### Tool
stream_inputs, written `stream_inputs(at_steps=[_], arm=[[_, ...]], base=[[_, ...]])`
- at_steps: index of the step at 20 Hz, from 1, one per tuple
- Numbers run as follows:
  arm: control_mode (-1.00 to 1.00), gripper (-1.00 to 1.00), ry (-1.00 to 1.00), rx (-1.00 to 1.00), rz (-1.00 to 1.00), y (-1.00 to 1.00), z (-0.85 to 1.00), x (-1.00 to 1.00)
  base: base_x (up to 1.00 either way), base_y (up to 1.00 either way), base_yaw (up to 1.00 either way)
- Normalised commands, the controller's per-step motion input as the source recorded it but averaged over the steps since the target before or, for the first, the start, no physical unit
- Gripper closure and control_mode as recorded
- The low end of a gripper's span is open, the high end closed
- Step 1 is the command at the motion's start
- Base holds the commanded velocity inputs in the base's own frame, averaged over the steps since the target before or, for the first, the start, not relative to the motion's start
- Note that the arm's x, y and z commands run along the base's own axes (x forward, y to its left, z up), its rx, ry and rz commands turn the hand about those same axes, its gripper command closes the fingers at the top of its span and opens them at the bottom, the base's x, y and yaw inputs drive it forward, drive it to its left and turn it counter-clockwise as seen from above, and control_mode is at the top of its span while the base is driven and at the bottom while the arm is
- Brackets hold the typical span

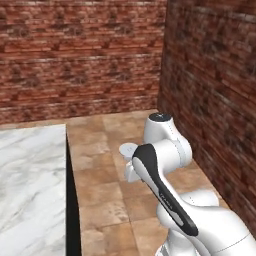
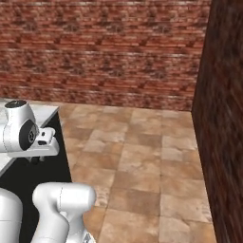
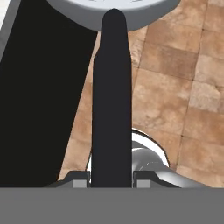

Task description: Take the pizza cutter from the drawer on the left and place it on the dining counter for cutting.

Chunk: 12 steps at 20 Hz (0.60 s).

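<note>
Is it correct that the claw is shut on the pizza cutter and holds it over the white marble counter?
Not quite. The claw is shut on the pizza cutter, but the hand view shows it over the brown tiled floor, beside the black cabinet side. In the left base view the white marble counter lies off to the arm's left.

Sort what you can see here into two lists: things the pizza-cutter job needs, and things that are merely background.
Part of the job:
- pizza cutter with black handle and pale grey round wheel, clamped in the gripper
- white marble dining counter with grey veins, its target

Just background:
- red brick walls
- brown tiled floor
</note>
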Motion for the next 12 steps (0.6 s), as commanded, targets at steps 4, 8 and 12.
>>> stream_inputs(at_steps=[4, 8, 12], arm=[[1.00, 1.00, 0.00, 0.00, 0.00, 0.00, 0.00, 0.00], [1.00, 1.00, 0.00, 0.00, 0.00, 0.00, 0.00, 0.00], [1.00, 1.00, 0.00, 0.00, 0.00, 0.00, 0.00, 0.00]], base=[[0.75, -0.26, 0.00], [0.75, -0.27, 0.00], [0.80, -0.27, 0.00]])
